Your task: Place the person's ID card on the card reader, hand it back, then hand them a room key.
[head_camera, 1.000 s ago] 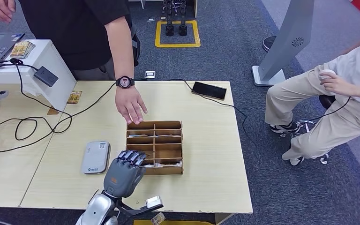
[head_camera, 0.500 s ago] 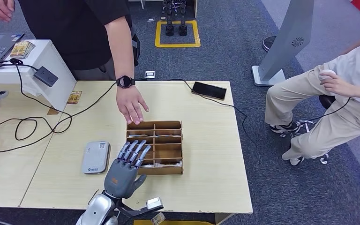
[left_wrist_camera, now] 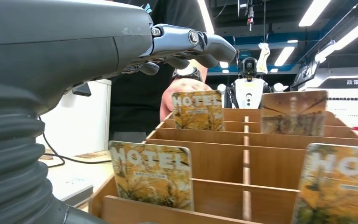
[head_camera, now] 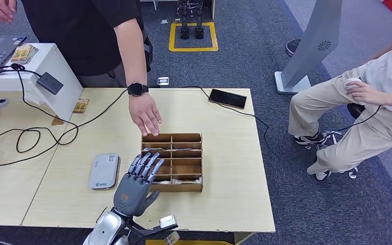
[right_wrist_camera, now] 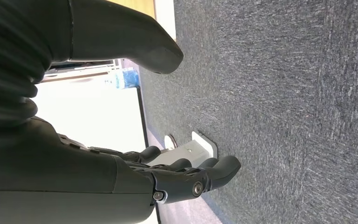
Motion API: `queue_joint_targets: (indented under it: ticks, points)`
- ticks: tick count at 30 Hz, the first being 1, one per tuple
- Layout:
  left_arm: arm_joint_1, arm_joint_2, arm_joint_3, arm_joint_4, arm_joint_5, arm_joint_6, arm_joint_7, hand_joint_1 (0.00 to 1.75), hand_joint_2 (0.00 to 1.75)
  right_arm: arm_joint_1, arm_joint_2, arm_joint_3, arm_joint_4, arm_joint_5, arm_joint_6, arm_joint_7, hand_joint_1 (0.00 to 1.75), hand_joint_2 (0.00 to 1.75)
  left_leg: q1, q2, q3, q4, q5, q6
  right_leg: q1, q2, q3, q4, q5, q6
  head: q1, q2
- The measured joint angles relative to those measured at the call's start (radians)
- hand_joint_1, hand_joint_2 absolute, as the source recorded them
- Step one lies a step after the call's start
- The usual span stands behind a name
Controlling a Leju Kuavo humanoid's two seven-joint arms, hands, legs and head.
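The robot's left hand hovers empty over the near left corner of the wooden divided tray on the bench, its fingers spread and stretched forward over the tray's near-left compartments. The room key cards lie straight ahead of and just below that hand: in the left wrist view the closest card, printed HOTEL, stands on edge in the nearest compartment, directly under the fingers, with another farther back and two more on the right, one near and one toward the tray's far side. Each card stands upright with its long axis running across the tray, parallel to the dividers, and its printed face turned toward the robot, so a pick appears to call for a short downward reach and a pinch across the card's thin top edge. The left hand is plainly the nearer one; the right hand hangs low over the grey carpet, fingers loosely apart and holding nothing. The person's hand rests at the tray's far left corner, opposite the robot. The card reader sits on the bench just left of the robot's hand, and no ID card can be made out on it.
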Motion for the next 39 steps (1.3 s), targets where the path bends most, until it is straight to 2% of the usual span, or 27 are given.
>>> queue_joint_targets:
  ticks: [6, 11, 14, 15, 18, 19, 27, 31, 35, 39]
  points:
    - [0.0, 0.001, 0.003, 0.0, -0.011, 0.0, 0.01, 0.0, 1.75, 0.0, 0.0, 0.0, 0.0, 0.0, 0.0, 0.0, 0.0, 1.75, 0.0, 0.0, 0.0, 0.0, 0.0, 0.0, 0.0, 0.0, 0.0, 0.0, 0.0, 0.0, 0.0, 0.0]
    - [-0.001, 0.01, 0.0, 0.0, -0.035, 0.0, 0.155, 0.0, 1.75, 0.0, 0.0, 0.003, 0.0, 0.0, -0.001, 0.003, 0.0, 1.75, 0.0, 0.0, 0.0, 0.0, 0.0, 0.0, 0.0, 0.0, 0.0, 0.0, 0.0, 0.0, 0.0, 0.0]
    - [-0.001, 0.017, -0.014, 0.0, -0.038, 0.0, 0.22, 0.17, 1.75, 0.0, -0.001, 0.005, 0.0, 0.0, -0.001, 0.005, 0.0, 1.75, 0.0, 0.0, 0.0, 0.0, 0.0, 0.0, 0.0, 0.0, 0.0, 0.0, 0.0, 0.0, 0.0, 0.0]
    - [-0.001, 0.019, -0.02, 0.0, -0.038, 0.0, 0.237, 0.31, 1.75, 0.0, -0.001, 0.005, 0.0, 0.0, -0.001, 0.005, 0.0, 1.75, 0.0, 0.0, 0.0, 0.0, 0.0, 0.0, 0.0, 0.0, 0.0, 0.0, 0.0, 0.0, 0.0, 0.0]
    - [-0.001, 0.029, -0.035, 0.0, -0.038, 0.0, 0.262, 1.4, 1.75, 0.0, -0.001, 0.005, 0.0, 0.0, -0.001, 0.005, 0.0, 1.75, 0.0, 0.0, 0.0, 0.0, 0.0, 0.0, 0.0, 0.0, 0.0, 0.0, 0.0, 0.0, 0.0, 0.0]
    - [0.0, 0.032, -0.039, 0.0, -0.038, 0.0, 0.265, 1.71, 1.75, 0.0, -0.001, 0.005, 0.0, 0.0, -0.001, 0.005, 0.0, 1.75, 0.0, 0.0, 0.0, 0.0, 0.0, 0.0, 0.0, 0.0, 0.0, 0.0, 0.0, 0.0, 0.0, 0.0]
    - [-0.003, 0.057, -0.072, 0.0, -0.032, 0.0, 0.236, 1.75, 1.75, 0.0, -0.001, 0.006, 0.0, 0.0, 0.002, 0.007, 0.0, 1.75, 0.0, 0.0, 0.0, 0.0, 0.0, 0.0, 0.0, 0.0, 0.0, 0.0, 0.0, 0.0, 0.0, 0.0]
    - [-0.003, 0.062, -0.078, 0.0, -0.017, 0.0, 0.179, 1.75, 1.75, 0.0, -0.001, 0.007, 0.0, 0.0, 0.002, 0.007, 0.0, 1.75, 0.0, 0.0, 0.0, 0.0, 0.0, 0.0, 0.0, 0.0, 0.0, 0.0, 0.0, 0.0, 0.0, 0.0]
    - [-0.001, 0.062, -0.075, 0.0, 0.018, 0.0, 0.08, 1.75, 1.75, 0.0, -0.001, 0.008, 0.0, 0.0, 0.002, 0.006, 0.0, 1.75, 0.0, 0.0, 0.0, 0.0, 0.0, 0.0, 0.0, 0.0, 0.0, 0.0, 0.0, 0.0, 0.0, 0.0]
    - [-0.001, 0.06, -0.071, 0.0, 0.027, 0.0, 0.043, 1.75, 1.75, 0.0, -0.002, 0.014, 0.0, 0.0, 0.002, 0.006, 0.0, 1.75, 0.0, 0.0, 0.0, 0.0, 0.0, 0.0, 0.0, 0.0, 0.0, 0.0, 0.0, 0.0, 0.0, 0.0]
